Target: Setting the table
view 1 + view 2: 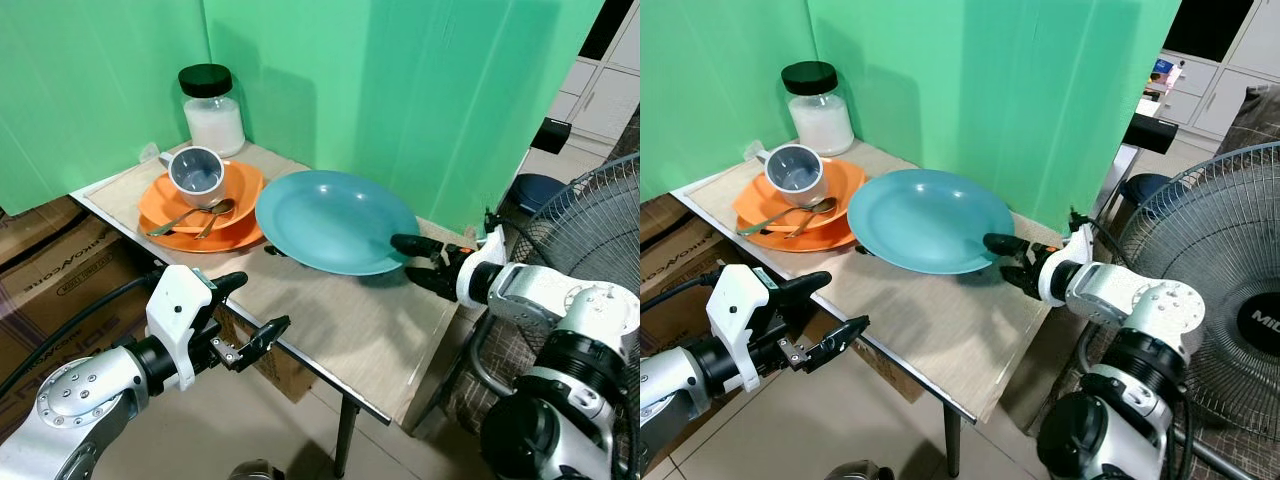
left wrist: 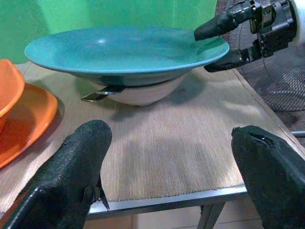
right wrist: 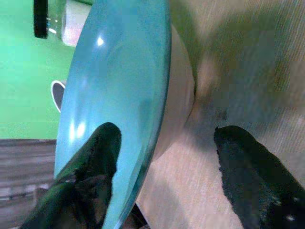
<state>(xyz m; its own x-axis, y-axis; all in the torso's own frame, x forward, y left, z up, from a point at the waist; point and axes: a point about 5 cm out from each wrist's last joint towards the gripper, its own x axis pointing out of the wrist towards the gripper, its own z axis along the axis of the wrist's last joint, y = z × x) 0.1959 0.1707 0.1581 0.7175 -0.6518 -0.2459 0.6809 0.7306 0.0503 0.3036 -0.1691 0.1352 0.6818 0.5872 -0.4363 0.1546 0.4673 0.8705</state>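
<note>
A small table [image 1: 330, 330] stands against a green backdrop [image 1: 400, 90], and the robot faces it with both arms out. The blue plate [image 1: 335, 218] rests near the middle of the table on a pale bowl [image 2: 143, 93] beneath it, which lifts its rim clear of the tabletop. That raised rim is likely why the right gripper [image 1: 420, 262] comes in from the side: one finger lies over the plate's edge and the other under it, spread apart and not yet closed, so the plate is straddled rather than held. The left gripper [image 1: 250, 315] hovers just off the near edge of the table, its fingers wide apart and holding nothing, seemingly waiting its turn. At the far left of the table an orange plate [image 1: 170, 225] carries an orange bowl, a grey mug [image 1: 197, 175] and two spoons [image 1: 195, 218], stacked together as if waiting to be laid out. A jar [image 1: 212, 110] with a black lid stands behind them in the corner, and a fan [image 1: 590, 230] stands beside the robot's right arm.
</note>
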